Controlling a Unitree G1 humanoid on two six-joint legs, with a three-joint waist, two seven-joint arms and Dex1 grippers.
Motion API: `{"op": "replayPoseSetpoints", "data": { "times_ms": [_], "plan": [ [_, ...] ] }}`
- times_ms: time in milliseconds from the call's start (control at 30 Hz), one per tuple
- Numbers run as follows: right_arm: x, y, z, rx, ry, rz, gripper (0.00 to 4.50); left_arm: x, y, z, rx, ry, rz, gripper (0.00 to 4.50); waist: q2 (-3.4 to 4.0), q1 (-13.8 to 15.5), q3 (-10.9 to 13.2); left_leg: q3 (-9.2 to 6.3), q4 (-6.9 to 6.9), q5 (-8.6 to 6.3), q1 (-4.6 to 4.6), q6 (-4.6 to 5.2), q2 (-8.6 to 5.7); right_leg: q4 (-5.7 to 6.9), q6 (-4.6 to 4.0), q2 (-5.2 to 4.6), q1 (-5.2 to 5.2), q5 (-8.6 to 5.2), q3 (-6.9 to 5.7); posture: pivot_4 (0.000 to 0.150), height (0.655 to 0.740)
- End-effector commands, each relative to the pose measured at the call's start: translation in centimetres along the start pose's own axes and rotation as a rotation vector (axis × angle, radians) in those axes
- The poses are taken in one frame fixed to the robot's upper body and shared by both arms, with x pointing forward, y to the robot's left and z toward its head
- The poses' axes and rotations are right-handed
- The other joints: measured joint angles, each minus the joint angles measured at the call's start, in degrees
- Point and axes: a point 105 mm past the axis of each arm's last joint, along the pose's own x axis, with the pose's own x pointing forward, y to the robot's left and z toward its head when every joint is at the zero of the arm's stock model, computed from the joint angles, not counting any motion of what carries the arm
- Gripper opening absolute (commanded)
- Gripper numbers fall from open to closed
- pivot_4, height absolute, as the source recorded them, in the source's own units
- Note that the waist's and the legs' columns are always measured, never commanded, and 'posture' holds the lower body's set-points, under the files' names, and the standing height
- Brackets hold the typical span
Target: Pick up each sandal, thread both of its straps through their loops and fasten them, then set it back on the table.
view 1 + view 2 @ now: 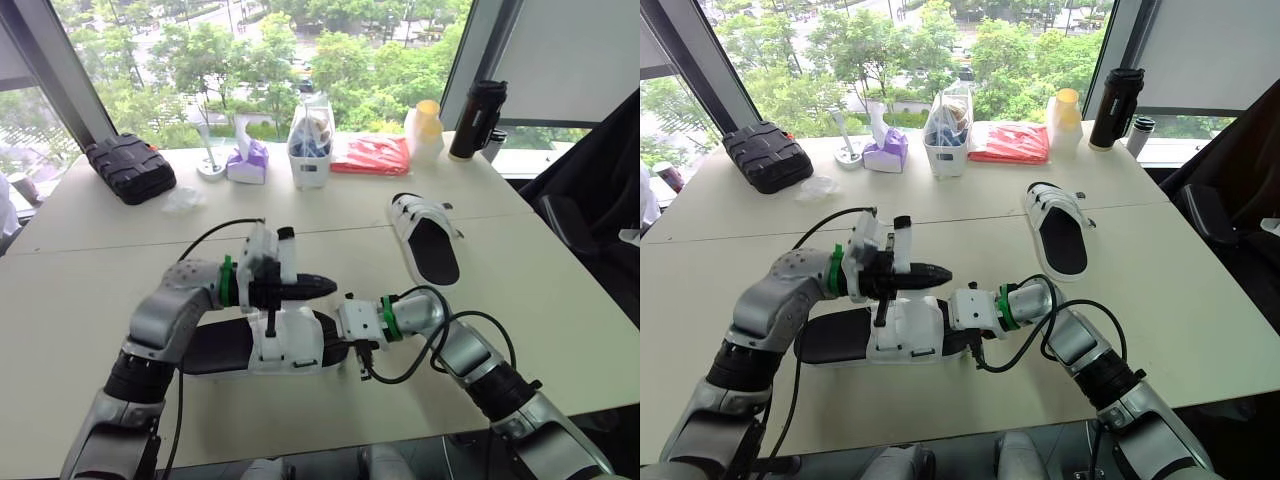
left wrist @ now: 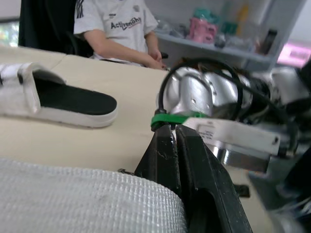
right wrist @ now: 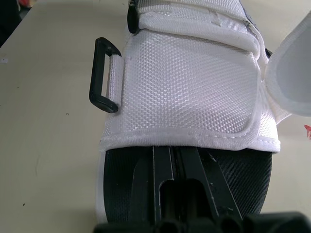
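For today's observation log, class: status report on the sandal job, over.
Left gripper shut, over near sandal. Right gripper shut, on its footbed. One black loop empty. Second sandal apart, nothing in the way.

A: Item one, sandal point(image 1: 288, 348) under the left gripper point(image 1: 325, 288)?
B: White woven-mesh upper, black footbed, black loop point(image 3: 103, 75). The gripper is black, with a green band behind it.
A: Second sandal point(image 1: 428, 238), well beyond the gripper's tip?
B: Same: white straps, black footbed.
A: Table point(image 1: 560, 300)?
B: Pale cream, plain.
A: Row farthest from the gripper?
B: Case point(image 1: 130, 168) black; tissue box point(image 1: 247, 162) purple; packet point(image 1: 370, 155) red; cup point(image 1: 427, 112) yellow; bottle point(image 1: 477, 118) black.
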Motion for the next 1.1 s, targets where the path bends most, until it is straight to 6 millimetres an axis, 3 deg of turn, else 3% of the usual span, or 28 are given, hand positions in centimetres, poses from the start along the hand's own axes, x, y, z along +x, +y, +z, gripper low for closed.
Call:
{"op": "replayPoseSetpoints", "data": {
  "times_ms": [33,400,733,1067,1100],
  "plan": [
    [0.2,1.0,-1.6,0.041,0.055,0.036,0.00,0.1,-1.3,0.2,0.368,0.091,-0.081,0.07,0.00,0.06,0.00,0.01,0.00,0.00,0.00,0.00,0.00,-0.01,-0.01,0.00,0.00,0.00,0.00,0.150,0.7400],
    [0.4,1.1,-1.7,0.034,0.055,0.058,0.00,0.0,-2.9,-1.5,1.011,0.129,-0.186,0.07,0.01,0.14,-0.01,0.02,0.01,-0.04,-0.02,0.10,0.00,-0.05,-0.01,0.00,0.00,0.01,0.00,0.150,0.7400],
    [0.5,1.1,-1.8,0.020,0.059,0.075,0.00,0.2,-4.6,-2.4,1.172,0.095,-0.232,0.07,0.06,0.11,-0.03,0.02,0.01,-0.06,0.01,0.14,-0.01,-0.04,0.00,0.00,0.02,0.01,-0.01,0.150,0.7400],
    [0.7,0.9,-1.9,0.009,0.056,0.083,0.00,1.1,-3.7,-0.1,1.301,-0.008,-0.204,0.07,0.06,0.15,-0.03,0.02,0.04,-0.06,0.02,0.16,-0.02,-0.03,0.01,0.01,0.06,0.02,-0.02,0.150,0.7400],
    [0.8,0.9,-1.9,0.009,0.055,0.083,0.00,1.1,-3.7,0.0,1.294,-0.019,-0.208,0.30,0.06,0.15,-0.03,0.02,0.04,-0.06,0.02,0.16,-0.03,-0.02,0.01,0.01,0.06,0.02,-0.04,0.150,0.7400]
  ]
}}
